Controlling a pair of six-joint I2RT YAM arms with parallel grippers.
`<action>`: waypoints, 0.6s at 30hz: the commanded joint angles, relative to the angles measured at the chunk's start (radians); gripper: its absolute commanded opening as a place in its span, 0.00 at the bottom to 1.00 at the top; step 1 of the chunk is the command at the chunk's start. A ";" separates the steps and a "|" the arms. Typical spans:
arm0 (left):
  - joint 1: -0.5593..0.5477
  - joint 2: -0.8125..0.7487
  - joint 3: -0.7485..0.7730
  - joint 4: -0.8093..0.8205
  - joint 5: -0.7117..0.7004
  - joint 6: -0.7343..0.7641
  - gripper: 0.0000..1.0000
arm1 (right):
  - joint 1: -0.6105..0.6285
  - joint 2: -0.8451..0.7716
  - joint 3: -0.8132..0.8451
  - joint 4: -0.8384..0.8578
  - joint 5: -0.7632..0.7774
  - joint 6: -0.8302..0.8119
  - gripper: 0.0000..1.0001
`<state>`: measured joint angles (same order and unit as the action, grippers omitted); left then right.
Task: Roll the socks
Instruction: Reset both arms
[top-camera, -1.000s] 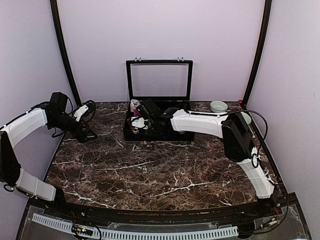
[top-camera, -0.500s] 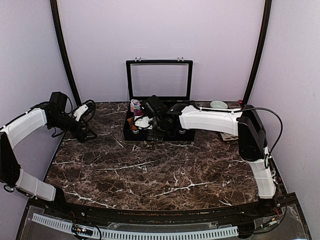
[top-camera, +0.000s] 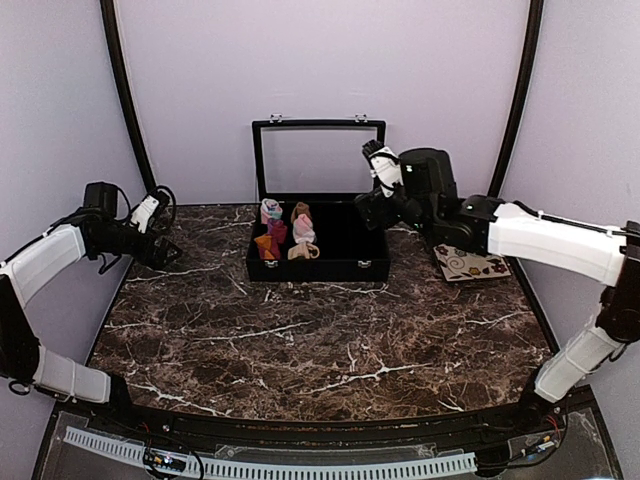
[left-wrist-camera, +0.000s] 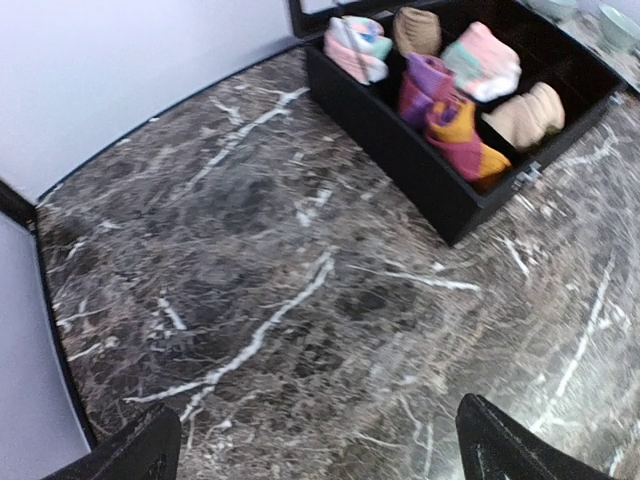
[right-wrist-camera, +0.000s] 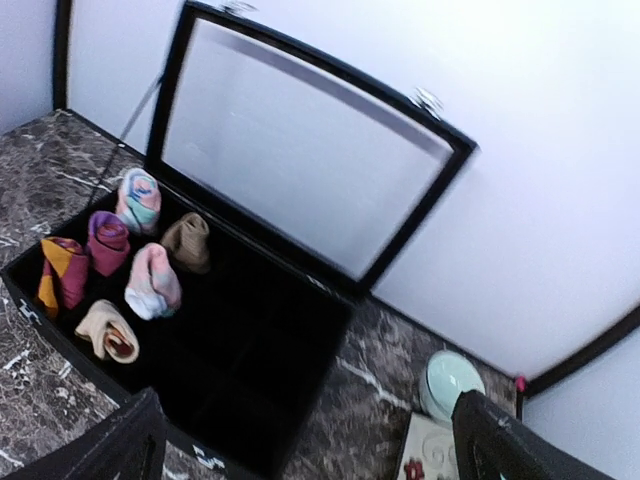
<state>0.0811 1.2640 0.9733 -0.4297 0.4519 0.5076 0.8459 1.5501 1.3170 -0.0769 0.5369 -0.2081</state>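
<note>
Several rolled sock bundles sit in the left compartments of an open black box (top-camera: 330, 268). A pink roll with white and mint (right-wrist-camera: 152, 280) lies beside a tan roll with a red-striped core (right-wrist-camera: 108, 332); both also show in the left wrist view, pink (left-wrist-camera: 482, 60) and tan (left-wrist-camera: 528, 115). No long, unrolled socks are in view. My right gripper (top-camera: 366, 208) hangs open and empty above the box's right end (right-wrist-camera: 310, 440). My left gripper (top-camera: 168, 252) is open and empty over bare table at the far left (left-wrist-camera: 320, 440).
Other rolls in the box are pink-mint-blue (right-wrist-camera: 138, 198), brown (right-wrist-camera: 187, 240), magenta (right-wrist-camera: 107, 240) and orange-magenta (right-wrist-camera: 60, 270). The box's right compartments are empty and its glass lid (top-camera: 318, 160) stands upright. A mint bowl (right-wrist-camera: 450, 385) and a patterned tile (top-camera: 468, 263) sit at back right.
My right gripper has lifted out of the box's left compartments and swung up and to the right. The pink and tan rolls now show uncovered. My left arm drew back slightly.
</note>
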 joint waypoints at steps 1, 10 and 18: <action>0.080 -0.028 -0.130 0.305 -0.084 -0.194 0.99 | -0.117 -0.188 -0.263 0.195 0.089 0.226 1.00; 0.192 -0.032 -0.505 0.941 0.045 -0.364 0.99 | -0.354 -0.612 -0.843 0.520 0.339 0.406 1.00; 0.190 0.175 -0.710 1.615 0.166 -0.549 0.99 | -0.481 -0.642 -1.084 0.795 0.387 0.324 1.00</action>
<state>0.2714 1.3376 0.3492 0.6865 0.5217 0.0967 0.4305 0.8864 0.2775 0.5167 0.8856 0.1398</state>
